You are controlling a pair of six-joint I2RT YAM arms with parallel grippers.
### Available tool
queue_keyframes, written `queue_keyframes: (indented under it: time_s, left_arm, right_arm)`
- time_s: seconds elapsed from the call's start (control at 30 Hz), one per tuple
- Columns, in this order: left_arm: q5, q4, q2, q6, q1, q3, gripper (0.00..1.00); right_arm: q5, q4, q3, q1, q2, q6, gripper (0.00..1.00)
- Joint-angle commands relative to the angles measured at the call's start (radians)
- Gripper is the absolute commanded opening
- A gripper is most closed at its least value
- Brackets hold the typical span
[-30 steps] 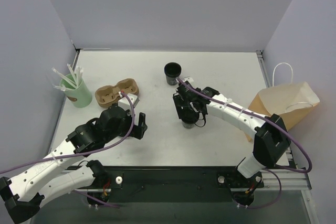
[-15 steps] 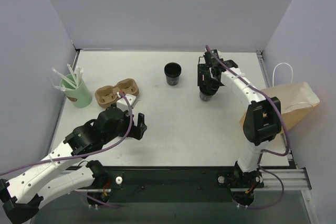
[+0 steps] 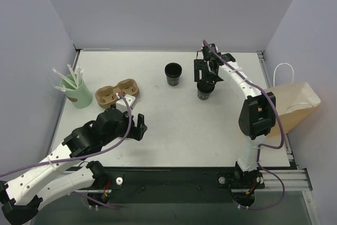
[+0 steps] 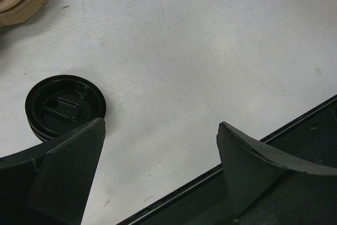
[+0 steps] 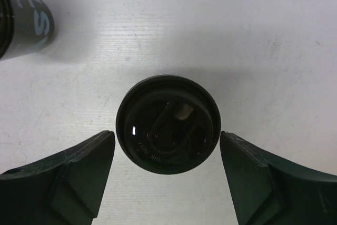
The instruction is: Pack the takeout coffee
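Note:
The takeout coffee (image 3: 204, 93), a small black cup with a black lid, stands on the white table at the back right. In the right wrist view it (image 5: 168, 122) sits between the fingers with gaps on both sides. My right gripper (image 3: 206, 80) (image 5: 167, 136) is open above it and holds nothing. The brown paper bag (image 3: 287, 104) lies at the table's right edge. My left gripper (image 3: 139, 125) (image 4: 160, 126) is open and empty over bare table near the front edge.
A lidless black cup (image 3: 173, 73) (image 5: 23, 19) stands left of the coffee. A squat stack of black lids (image 4: 66, 106) lies by my left finger. A brown cardboard cup carrier (image 3: 117, 92) and a mint-green cup of white straws (image 3: 73, 90) stand at the left.
My right arm swung from the table's middle to the back right, taking the lidded cup with it. Its fingers now stand apart from the cup. The left arm has barely moved.

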Motion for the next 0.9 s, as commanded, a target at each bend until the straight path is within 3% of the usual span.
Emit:
queue_keyframes:
  time_s: [0.0, 0.1, 0.33, 0.57, 0.87]
  left_arm:
    - [-0.039, -0.003, -0.009, -0.003, -0.007, 0.02, 0.97]
    - [-0.048, -0.004, -0.017, -0.006, -0.009, 0.02, 0.97]
    - [-0.061, -0.006, -0.032, -0.006, -0.018, 0.017, 0.97]
    - [-0.057, -0.003, -0.029, -0.006, -0.019, 0.017, 0.97]
    - [-0.051, 0.0, -0.042, -0.003, -0.021, 0.014, 0.97]
  right_arm:
    - [0.04, -0.103, 0.114, 0.015, -0.151, -0.057, 0.83]
    - [0.051, -0.16, 0.148, 0.017, -0.243, -0.072, 0.84]
    - [0.077, -0.462, 0.162, 0.006, -0.512, -0.166, 0.8]
    - [0.207, -0.505, -0.07, -0.069, -0.751, -0.244, 0.79]
    - [0.211, -0.536, -0.148, -0.226, -0.756, -0.268, 0.8]
